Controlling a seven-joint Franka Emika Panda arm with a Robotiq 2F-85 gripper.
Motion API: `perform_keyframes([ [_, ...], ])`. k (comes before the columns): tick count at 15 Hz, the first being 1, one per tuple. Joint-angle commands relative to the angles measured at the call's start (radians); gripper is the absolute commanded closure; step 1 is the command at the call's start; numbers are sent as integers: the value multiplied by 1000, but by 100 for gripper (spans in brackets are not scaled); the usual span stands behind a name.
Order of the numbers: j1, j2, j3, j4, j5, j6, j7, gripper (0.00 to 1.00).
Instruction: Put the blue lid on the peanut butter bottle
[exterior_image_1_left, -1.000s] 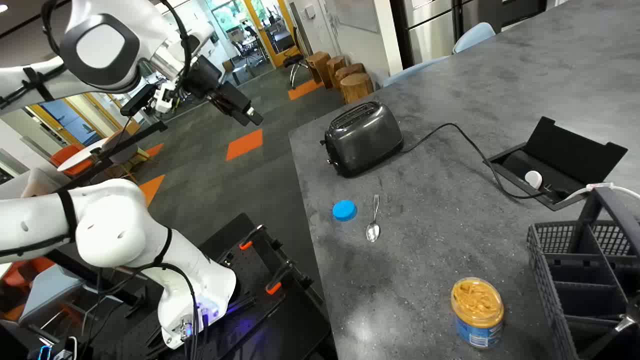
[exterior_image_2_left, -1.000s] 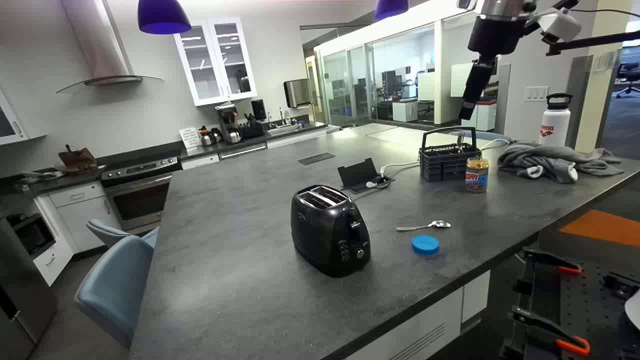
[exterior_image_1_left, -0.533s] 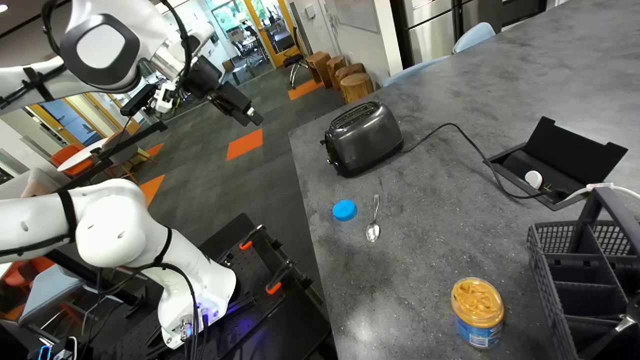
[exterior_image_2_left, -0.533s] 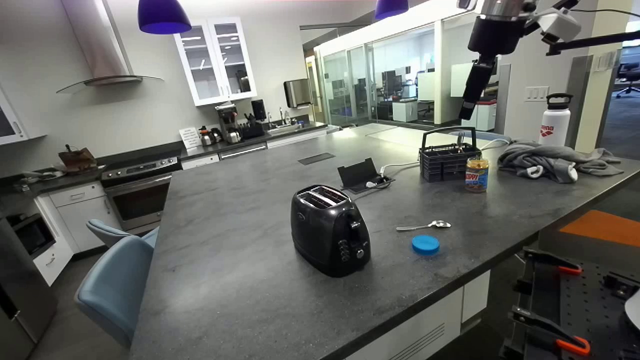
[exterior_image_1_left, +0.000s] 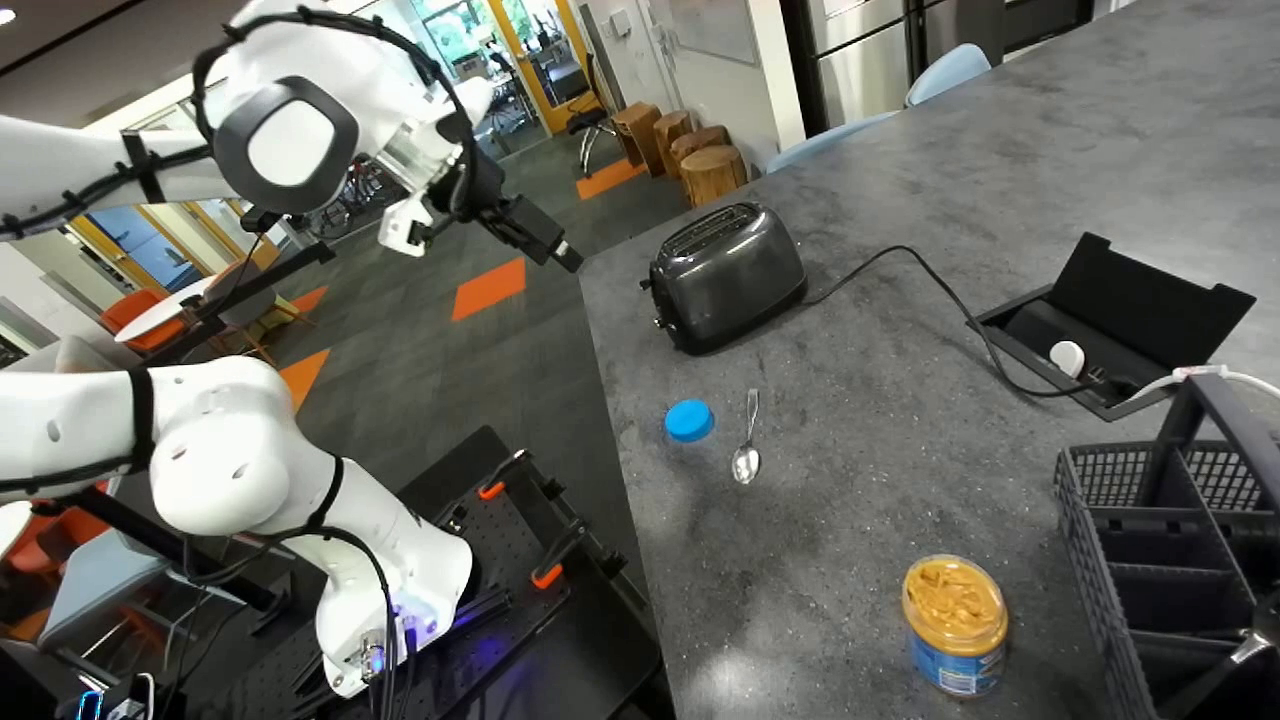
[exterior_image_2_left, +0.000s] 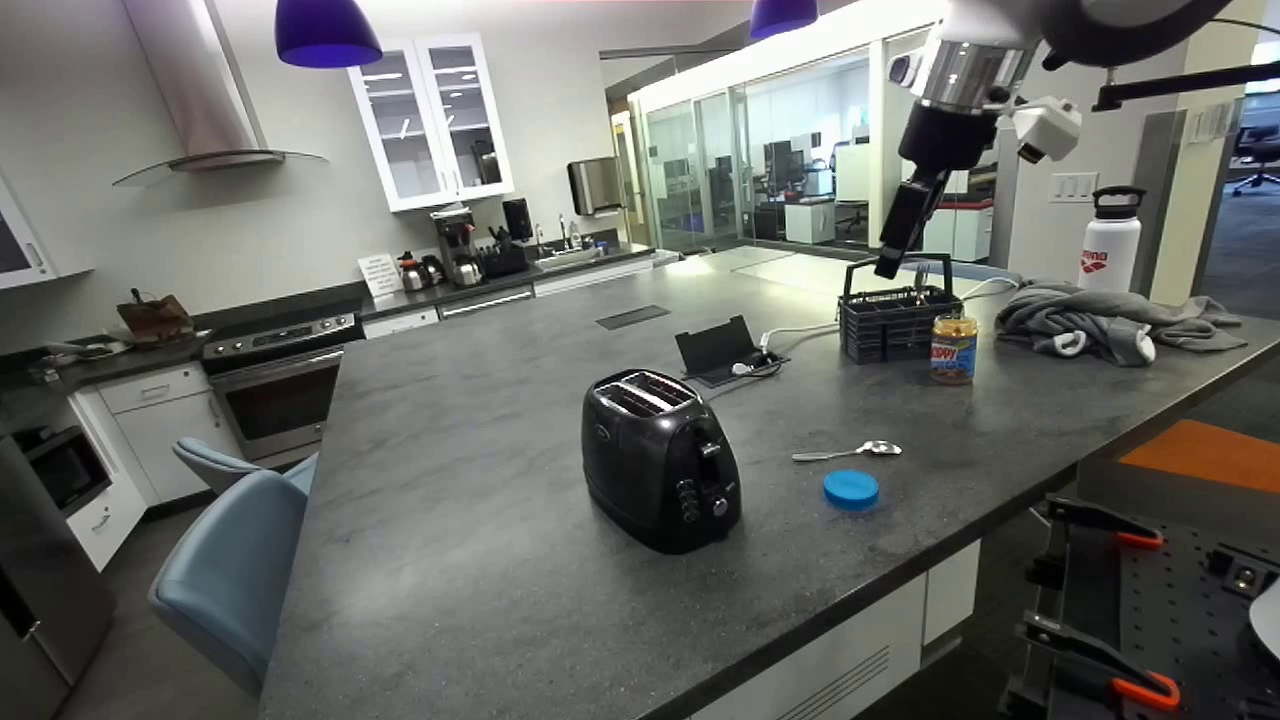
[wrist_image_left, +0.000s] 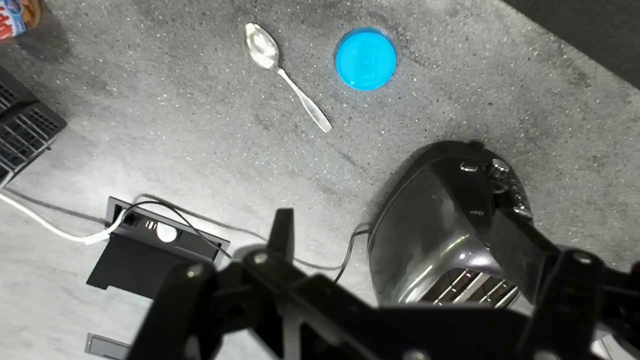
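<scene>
The blue lid (exterior_image_1_left: 689, 421) lies flat on the grey counter near its edge in both exterior views (exterior_image_2_left: 851, 490); it also shows at the top of the wrist view (wrist_image_left: 366, 59). The peanut butter bottle (exterior_image_1_left: 957, 625) stands upright and uncovered, with peanut butter showing in its mouth. It also shows in an exterior view (exterior_image_2_left: 954, 350), and part of it is at the top left of the wrist view (wrist_image_left: 17, 16). My gripper (exterior_image_1_left: 566, 256) is high above the counter, apart from lid and bottle. In the wrist view my gripper (wrist_image_left: 397, 220) has its fingers spread wide with nothing between them.
A black toaster (exterior_image_1_left: 728, 278) stands near the lid, its cord running to an open outlet box (exterior_image_1_left: 1110, 320). A spoon (exterior_image_1_left: 747, 440) lies beside the lid. A dark cutlery basket (exterior_image_2_left: 890, 322) stands by the bottle. A grey cloth (exterior_image_2_left: 1100, 320) and white flask (exterior_image_2_left: 1110, 250) are farther along.
My arm and gripper have moved toward the counter and a little lower in the last half second. Before that they were still. The lid, bottle and spoon have not moved.
</scene>
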Motion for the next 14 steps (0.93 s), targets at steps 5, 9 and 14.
perform_keyframes([
  [5,-76,417,-86,0,29,327,-43,0],
  [9,-81,579,-124,-1,78,380,-82,0],
  [14,-106,617,-102,11,61,349,-60,0],
])
